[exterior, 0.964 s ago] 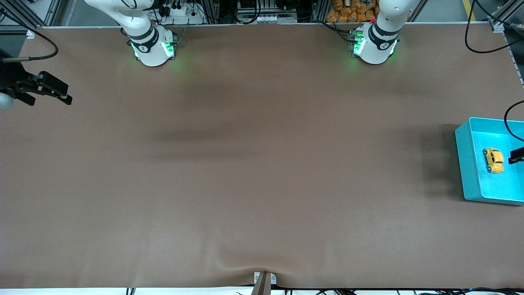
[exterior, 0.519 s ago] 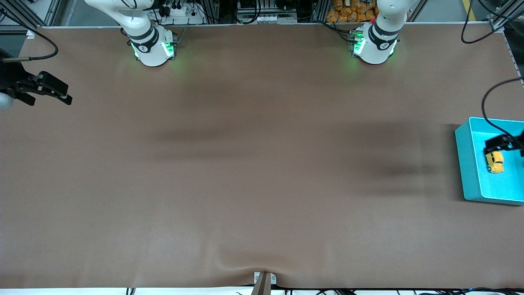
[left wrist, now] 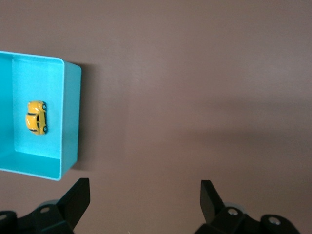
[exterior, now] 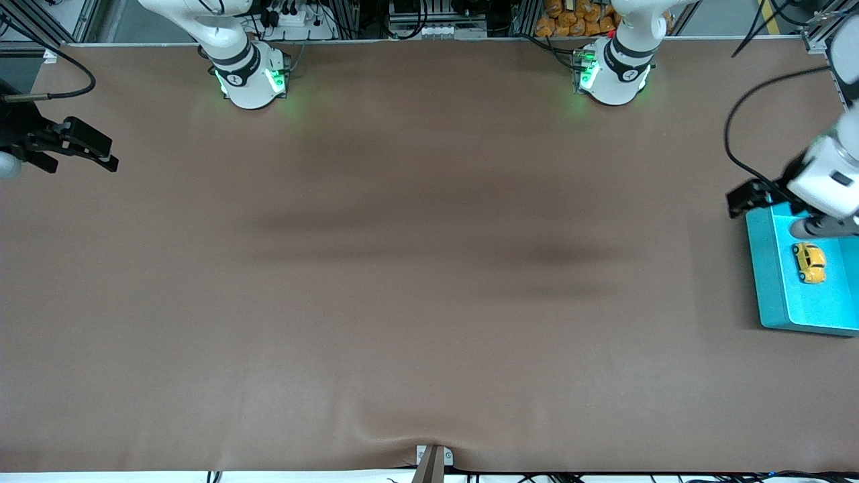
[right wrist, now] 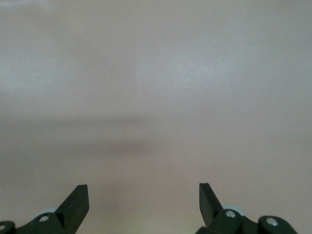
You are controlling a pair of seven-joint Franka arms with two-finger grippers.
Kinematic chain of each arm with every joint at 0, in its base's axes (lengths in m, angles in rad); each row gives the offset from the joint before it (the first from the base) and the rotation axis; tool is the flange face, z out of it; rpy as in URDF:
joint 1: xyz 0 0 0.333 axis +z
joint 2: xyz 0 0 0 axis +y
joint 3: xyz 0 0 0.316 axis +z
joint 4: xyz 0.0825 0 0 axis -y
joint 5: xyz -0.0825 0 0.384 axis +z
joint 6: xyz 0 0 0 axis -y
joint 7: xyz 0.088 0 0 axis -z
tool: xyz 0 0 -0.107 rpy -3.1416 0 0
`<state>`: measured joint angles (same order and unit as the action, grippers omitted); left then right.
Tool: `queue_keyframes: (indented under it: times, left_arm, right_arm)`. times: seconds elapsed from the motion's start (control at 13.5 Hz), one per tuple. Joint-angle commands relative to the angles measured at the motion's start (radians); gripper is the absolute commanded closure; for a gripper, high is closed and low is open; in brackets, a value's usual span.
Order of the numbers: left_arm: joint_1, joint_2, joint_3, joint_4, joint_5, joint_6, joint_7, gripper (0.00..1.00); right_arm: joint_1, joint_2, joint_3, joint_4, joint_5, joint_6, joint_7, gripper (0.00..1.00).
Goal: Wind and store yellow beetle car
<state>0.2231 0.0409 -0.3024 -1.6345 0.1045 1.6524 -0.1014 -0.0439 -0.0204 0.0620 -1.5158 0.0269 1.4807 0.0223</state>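
Note:
The yellow beetle car (exterior: 809,262) lies on the floor of a teal bin (exterior: 772,288) at the left arm's end of the table. It also shows in the left wrist view as the car (left wrist: 36,117) inside the bin (left wrist: 71,112). My left gripper (exterior: 782,213) hangs open and empty high over bare table beside the bin. My right gripper (exterior: 107,153) waits open at the right arm's end, over bare table in the right gripper's (right wrist: 144,195) own view.
A brown mat (exterior: 429,268) covers the table. A black cable (exterior: 735,127) loops from the left arm above the table near the bin. A small bracket (exterior: 433,459) sits at the table edge nearest the front camera.
My left gripper has risen from beside the car in the bin and swung toward the bases, out over bare table beside the bin. The car has stayed put. The right arm has not moved.

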Motion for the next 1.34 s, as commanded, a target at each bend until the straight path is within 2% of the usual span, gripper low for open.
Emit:
queue_keyframes:
  times: [0.0,0.3,0.52,0.74,1.26]
  left_arm:
    - [-0.077,-0.047,0.098,0.01,-0.051,-0.066,0.025,0.0]
    - [-0.163,-0.05,0.187,0.044,-0.063,-0.134,0.129,0.0]
    - [-0.215,-0.042,0.259,0.108,-0.127,-0.167,0.126,0.0]
    - [-0.246,-0.044,0.269,0.108,-0.126,-0.175,0.112,0.0]
    - [-0.24,-0.073,0.259,0.108,-0.127,-0.189,0.098,0.0]
  right_arm:
    - [-0.014,-0.012,0.01,-0.011,-0.009,0.006,-0.005,0.0]
    - [-0.014,-0.012,0.01,-0.011,-0.01,0.006,-0.005,0.0]
    - [-0.014,-0.012,0.01,-0.011,-0.01,0.006,-0.005,0.0]
    - [-0.014,-0.012,0.01,-0.011,-0.01,0.006,-0.007,0.0]
    - [-0.014,-0.012,0.01,-0.011,-0.01,0.006,-0.005,0.0]
